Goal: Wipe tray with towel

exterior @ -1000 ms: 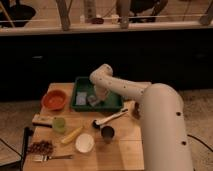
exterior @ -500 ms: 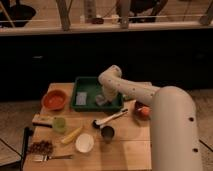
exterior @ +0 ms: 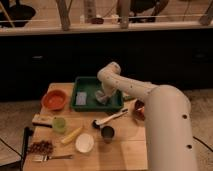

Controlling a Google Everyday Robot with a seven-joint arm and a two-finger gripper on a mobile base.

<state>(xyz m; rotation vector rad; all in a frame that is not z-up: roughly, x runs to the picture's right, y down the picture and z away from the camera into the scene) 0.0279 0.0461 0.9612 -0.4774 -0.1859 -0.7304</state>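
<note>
1. The robot's gripper (exterior: 103,93) was down inside the green tray (exterior: 95,80) at the far side of the wooden table (exterior: 120,150), with the white arm (exterior: 131,90) bent over the tray's right rim.
2. The towel (exterior: 100,99), a small grey lumpy cloth, sat directly under the gripper on the tray floor. Whether the gripper was clamped on it or only pressing on it could not be told.
3. The step in hand looked like the wipe itself, with the cloth on the tray's right half.
4. The next move would probably call for a sweep toward the tray's bare middle with steady downward pressure, so the soft cloth dragged rather than bunched.
5. A flat, pale rectangular pad (exterior: 81,98) lay just beside the gripper to its left, also inside the tray. A wide stroke could push it along.
6. The tray appeared to be smooth, hard plastic with a raised rim, which would stop the cloth at the edges.
7. A round orange bowl (exterior: 54,99) stood farther left of the gripper, outside the tray and apart from it.
</note>
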